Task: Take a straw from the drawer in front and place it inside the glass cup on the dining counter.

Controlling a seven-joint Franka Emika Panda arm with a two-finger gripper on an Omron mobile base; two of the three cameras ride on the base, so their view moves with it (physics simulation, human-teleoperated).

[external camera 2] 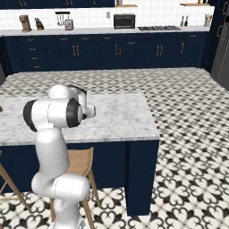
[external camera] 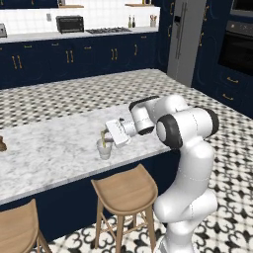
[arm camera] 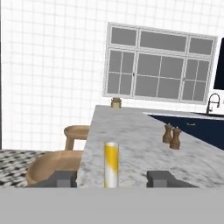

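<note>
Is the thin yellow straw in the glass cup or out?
In: the thin yellow straw stands upright, its lower end inside the pale glass cup; the gripper fingers flank it.

The straw (arm camera: 111, 162) is yellow with pale ends, the glass cup (external camera: 104, 149) a whitish-grey see-through. The dining counter (external camera: 44, 148) is white-grey veined marble on a navy base, the stools (external camera: 124, 188) tan wood, and the floor (external camera 2: 188, 147) black-and-white patterned tile.
</note>
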